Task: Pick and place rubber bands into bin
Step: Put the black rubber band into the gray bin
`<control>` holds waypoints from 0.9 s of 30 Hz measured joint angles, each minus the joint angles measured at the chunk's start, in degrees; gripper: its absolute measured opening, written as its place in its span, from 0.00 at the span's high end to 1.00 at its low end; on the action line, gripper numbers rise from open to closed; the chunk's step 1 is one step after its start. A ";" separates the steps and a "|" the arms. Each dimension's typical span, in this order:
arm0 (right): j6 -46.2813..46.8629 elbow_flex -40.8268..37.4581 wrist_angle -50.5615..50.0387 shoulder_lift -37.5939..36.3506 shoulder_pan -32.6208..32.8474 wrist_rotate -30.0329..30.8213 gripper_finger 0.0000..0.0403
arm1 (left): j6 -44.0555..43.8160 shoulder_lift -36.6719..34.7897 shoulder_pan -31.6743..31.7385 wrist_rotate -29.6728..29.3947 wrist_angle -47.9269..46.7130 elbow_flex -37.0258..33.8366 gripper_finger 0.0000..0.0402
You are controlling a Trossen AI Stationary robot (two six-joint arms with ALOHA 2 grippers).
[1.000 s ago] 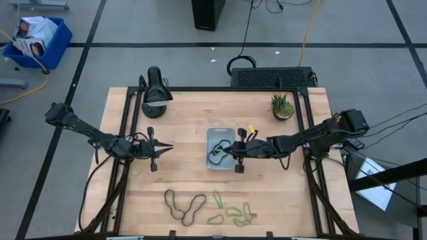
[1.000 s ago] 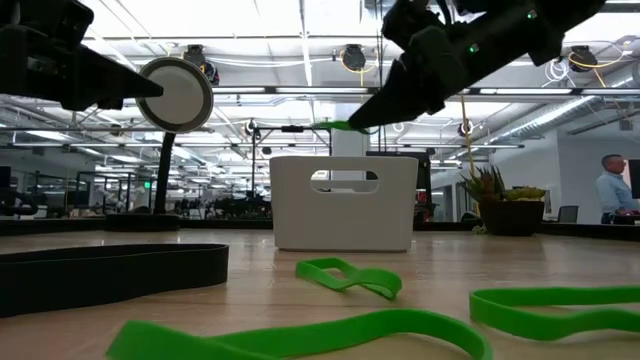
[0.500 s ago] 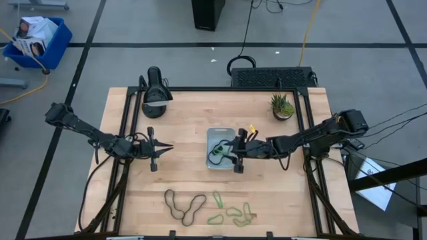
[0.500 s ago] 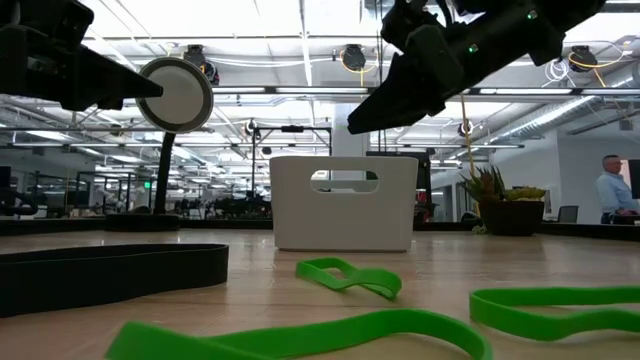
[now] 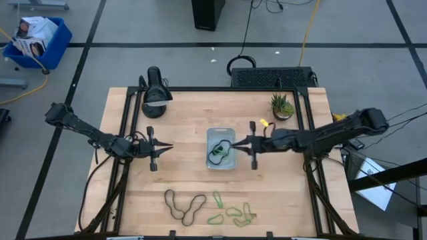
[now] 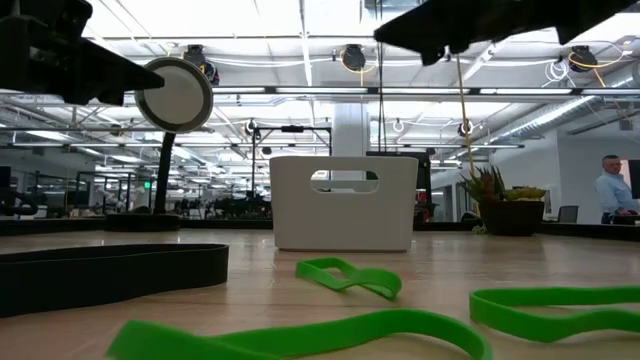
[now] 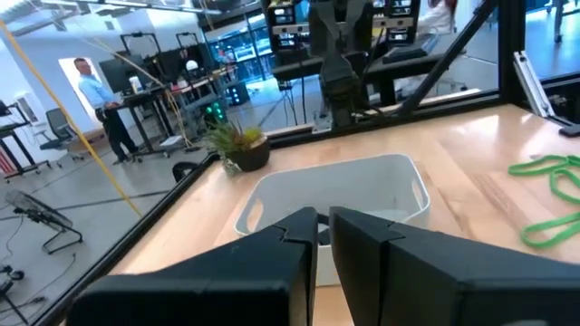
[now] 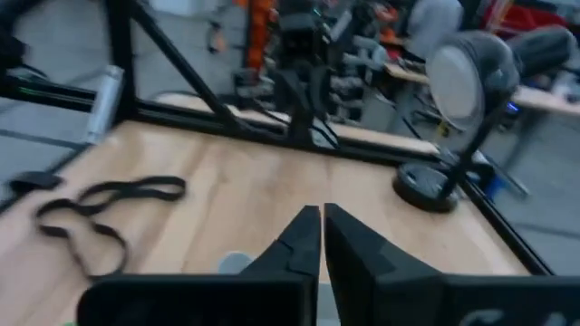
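Light green rubber bands (image 5: 230, 213) beside black ones (image 5: 185, 205) at lower centre; pale translucent bin (image 5: 221, 148) mid-frame, on light wood table (image 5: 187, 120).

Open wood runs between the bin (image 5: 221, 148) at the table's (image 5: 187, 113) centre and the rubber bands (image 5: 210, 207) along its near edge, giving you a clear lane across. The right gripper (image 5: 235, 143), fingers together, sits at the bin's right rim; the left gripper (image 5: 168, 147) blocks the left approach. A lamp (image 5: 154, 90) and plant (image 5: 282, 105) crowd the far corners, apparently clear of the bin.
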 joint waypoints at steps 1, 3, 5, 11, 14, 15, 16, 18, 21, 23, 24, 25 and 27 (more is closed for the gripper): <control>-0.24 -0.91 0.59 -1.22 -0.27 -1.34 0.96 | 0.68 0.02 0.09 0.00 0.01 0.00 0.90; -0.30 -3.39 1.75 -3.82 -0.56 -2.80 0.96 | 3.36 0.00 0.06 0.00 -0.03 0.00 0.90; -0.67 -6.39 3.96 -5.96 -0.58 -2.78 0.98 | 5.19 0.01 0.05 -0.04 -0.13 0.00 0.90; -0.30 -19.35 23.23 -9.84 -1.35 -5.35 0.99 | 3.46 0.00 0.04 -0.07 -0.57 0.00 0.90; 0.51 -23.69 30.69 -11.47 -3.07 -8.80 1.00 | 1.43 0.00 0.04 -0.09 -1.12 0.00 0.90; 1.01 -24.57 31.01 -12.25 -3.74 -9.45 1.00 | 0.61 0.00 0.04 -0.11 -1.27 0.00 0.90; 1.53 -25.09 30.96 -13.04 -4.48 -10.33 1.00 | -0.38 0.01 0.04 -0.11 -1.37 0.00 0.90; 2.14 -25.74 29.68 -14.30 -5.49 -11.94 1.00 | -2.84 0.00 0.04 -0.14 -1.88 0.00 0.90; 2.17 -27.24 28.61 -14.90 -6.65 -14.85 1.00 | -6.45 0.00 0.04 -0.28 -3.34 0.00 0.90; 2.55 -28.48 30.07 -15.24 -7.28 -16.31 1.00 | -9.09 0.00 0.04 -0.33 -4.37 0.00 0.90; 2.88 -28.96 30.86 -15.40 -7.65 -16.46 1.00 | -10.42 0.00 0.04 -0.33 -4.79 0.00 0.90; 3.40 -29.36 31.40 -15.59 -8.04 -16.49 1.00 | -11.81 0.00 0.04 -0.33 -5.32 0.00 0.90; 3.87 -29.96 31.50 -15.97 -8.82 -16.41 1.00 | -14.22 0.01 0.04 -0.29 -6.33 0.00 0.90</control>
